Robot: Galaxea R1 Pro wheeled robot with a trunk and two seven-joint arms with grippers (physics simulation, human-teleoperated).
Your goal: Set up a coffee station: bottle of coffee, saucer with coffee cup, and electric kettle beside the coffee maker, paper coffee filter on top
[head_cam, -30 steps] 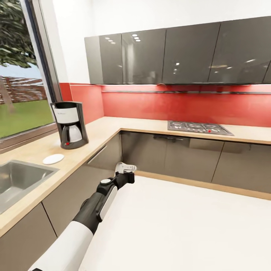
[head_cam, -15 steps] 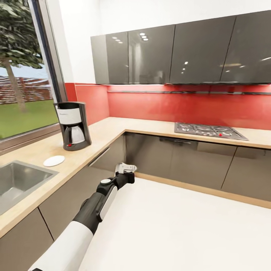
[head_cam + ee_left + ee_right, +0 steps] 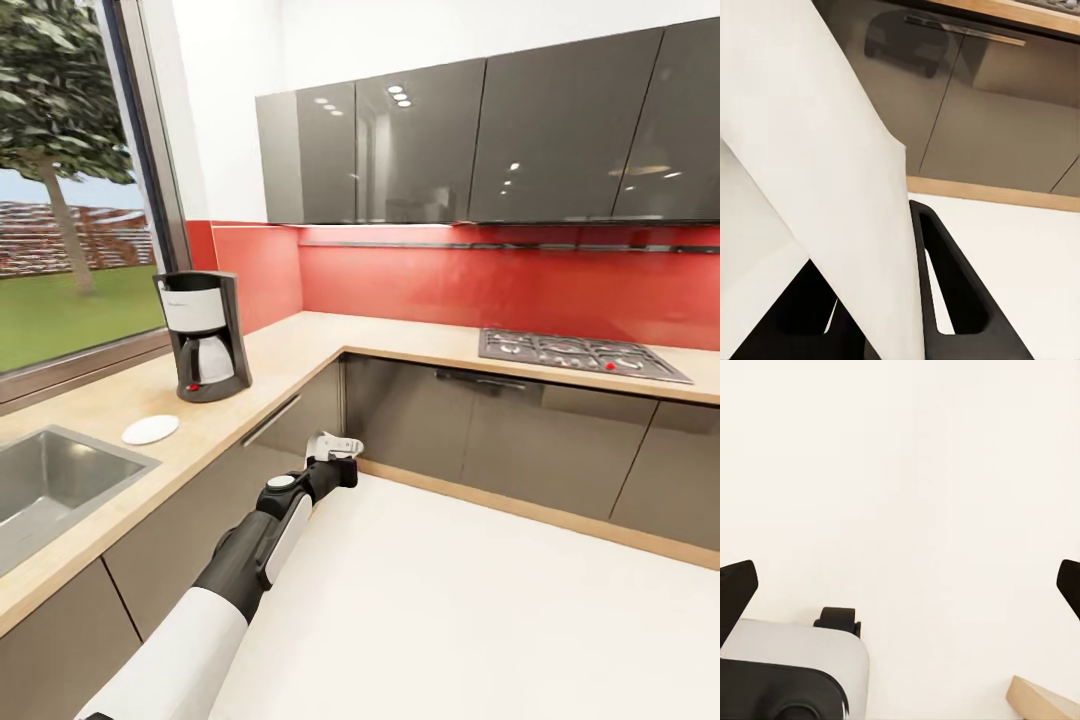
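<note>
One coffee maker (image 3: 205, 336) and one saucer (image 3: 150, 430), at its 7 o'clock, stood on the countertop (image 3: 290, 350). The left end effector (image 3: 335, 447) pinched one paper coffee filter (image 3: 832, 172); the right end effector's (image 3: 900, 585) fingertips stood wide apart, empty.

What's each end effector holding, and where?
Left end effector: shut on the white paper filter, gripped at its lower edge. Right end effector: open, nothing held.

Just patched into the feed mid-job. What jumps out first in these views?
The coffee maker stands on the countertop by the window, with the white saucer lying in front of it, near the sink. The left gripper holds a white paper filter low over the floor, beside the cabinets.
</note>
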